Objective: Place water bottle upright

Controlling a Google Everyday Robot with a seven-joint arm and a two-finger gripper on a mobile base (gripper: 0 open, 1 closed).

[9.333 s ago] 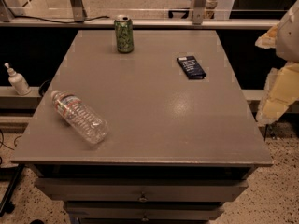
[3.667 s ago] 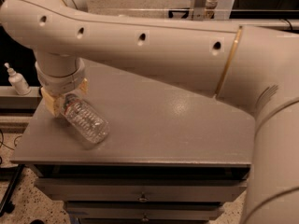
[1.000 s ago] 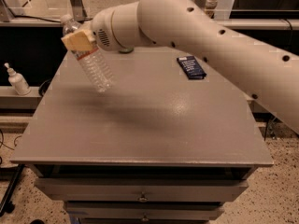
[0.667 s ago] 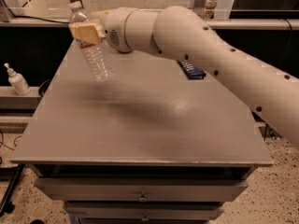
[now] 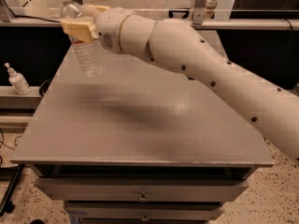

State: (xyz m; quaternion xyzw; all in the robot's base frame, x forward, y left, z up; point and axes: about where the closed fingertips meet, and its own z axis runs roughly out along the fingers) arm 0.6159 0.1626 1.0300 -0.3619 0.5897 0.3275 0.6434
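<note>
Above the table (image 5: 140,125) — hand (image 5: 83,24) grips tilted water bottle (image 5: 86,55).

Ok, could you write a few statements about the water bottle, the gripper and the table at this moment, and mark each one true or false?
1. The gripper is shut on the water bottle near its neck. True.
2. The water bottle lies flat on the table. False: it is held cap up, slightly tilted.
3. A small white pump bottle stands on the table. False: it stands off the table, to the left.
4. The water bottle has its white cap on. True.
</note>
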